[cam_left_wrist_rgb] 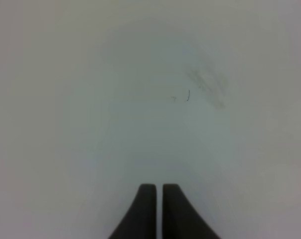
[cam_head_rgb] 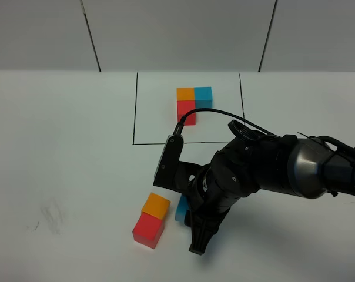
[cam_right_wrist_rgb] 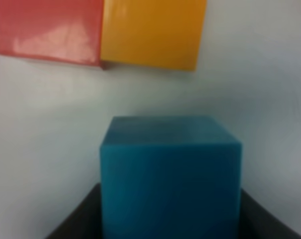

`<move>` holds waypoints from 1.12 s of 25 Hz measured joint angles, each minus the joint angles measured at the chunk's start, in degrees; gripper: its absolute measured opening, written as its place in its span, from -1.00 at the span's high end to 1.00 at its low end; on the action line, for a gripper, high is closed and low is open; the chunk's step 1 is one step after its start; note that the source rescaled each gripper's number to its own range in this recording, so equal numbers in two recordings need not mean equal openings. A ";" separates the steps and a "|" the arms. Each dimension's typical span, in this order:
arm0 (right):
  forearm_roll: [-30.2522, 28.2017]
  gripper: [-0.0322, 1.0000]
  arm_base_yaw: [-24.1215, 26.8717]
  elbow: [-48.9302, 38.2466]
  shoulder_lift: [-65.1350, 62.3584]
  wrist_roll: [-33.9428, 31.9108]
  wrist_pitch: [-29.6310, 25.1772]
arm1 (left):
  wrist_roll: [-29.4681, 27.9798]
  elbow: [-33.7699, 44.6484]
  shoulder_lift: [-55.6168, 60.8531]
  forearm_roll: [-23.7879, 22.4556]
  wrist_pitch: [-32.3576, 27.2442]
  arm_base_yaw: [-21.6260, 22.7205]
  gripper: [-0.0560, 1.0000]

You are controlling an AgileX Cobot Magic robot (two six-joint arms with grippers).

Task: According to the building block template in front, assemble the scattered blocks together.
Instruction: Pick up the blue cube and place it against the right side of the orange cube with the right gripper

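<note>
My right gripper (cam_head_rgb: 189,224) holds the cyan-blue cube (cam_right_wrist_rgb: 170,174) between its 2 fingers, just beside the orange cube (cam_head_rgb: 156,205) and the red cube (cam_head_rgb: 148,230), which touch each other on the table (cam_head_rgb: 60,147). The black-framed template (cam_head_rgb: 194,101) lies well apart, farther back. My left gripper (cam_left_wrist_rgb: 159,191) hangs over the table, its jaws pressed together.

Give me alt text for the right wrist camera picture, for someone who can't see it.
A plain cyan-blue cube fills the foreground, gripped between the dark fingers of the right gripper. Beyond it on the white table, a red cube and an orange cube sit touching side by side.
</note>
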State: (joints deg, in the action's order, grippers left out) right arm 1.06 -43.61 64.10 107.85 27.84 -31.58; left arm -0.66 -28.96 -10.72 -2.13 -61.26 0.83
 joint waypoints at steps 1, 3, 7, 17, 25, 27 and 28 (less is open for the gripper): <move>-0.05 -0.04 0.00 0.00 0.00 0.00 0.00 | 0.00 0.00 0.00 0.00 0.00 0.00 0.89; -0.05 -0.04 -0.19 0.00 0.12 -0.12 0.00 | 0.00 0.00 0.00 0.00 0.00 0.00 0.89; 0.01 -0.04 -0.57 0.00 1.71 -0.94 0.06 | 0.00 0.00 0.00 0.00 0.00 0.00 0.89; 0.01 -0.04 -0.57 1.49 3.10 -2.79 -0.02 | 0.00 0.00 0.00 0.00 0.00 0.00 0.89; 0.08 -0.04 -1.05 3.36 4.25 -3.50 -0.43 | 0.00 0.00 0.00 0.00 0.00 0.00 0.89; 0.08 -0.04 -1.19 3.36 4.71 -3.76 -0.54 | 0.00 0.00 0.00 0.00 0.00 0.00 0.89; 0.08 -0.04 -1.19 3.36 5.00 -3.88 -0.59 | 0.00 0.00 0.00 0.00 0.00 0.00 0.89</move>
State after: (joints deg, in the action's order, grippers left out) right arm 1.14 -44.79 67.46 112.85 23.96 -32.17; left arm -0.66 -28.96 -10.72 -2.13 -61.26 0.83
